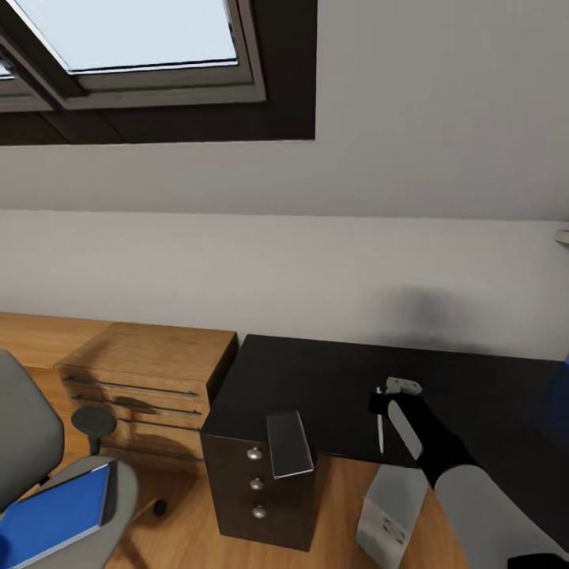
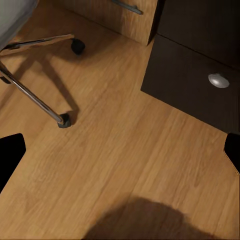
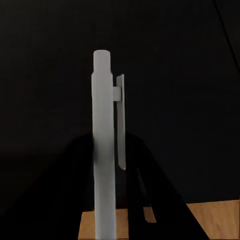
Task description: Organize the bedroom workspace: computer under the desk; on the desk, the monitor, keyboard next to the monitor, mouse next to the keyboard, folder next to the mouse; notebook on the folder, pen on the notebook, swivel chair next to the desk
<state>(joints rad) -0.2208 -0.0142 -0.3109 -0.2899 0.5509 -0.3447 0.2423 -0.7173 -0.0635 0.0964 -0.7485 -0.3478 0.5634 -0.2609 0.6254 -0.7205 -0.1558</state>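
Ideally the right arm drops straight down over the desk (image 1: 332,379) and pinches the pen (image 1: 380,431) mid-shaft; the right gripper (image 1: 399,411) has it between its fingers, wrist bent downward, jaw spread unclear, pen held, while the left gripper (image 2: 120,150) hangs wide open, empty, over the floor (image 2: 120,165)

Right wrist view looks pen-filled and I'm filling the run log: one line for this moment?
right claw: over desk | pen: held in right claw | notebook: desk corner | folder: on swivel chair
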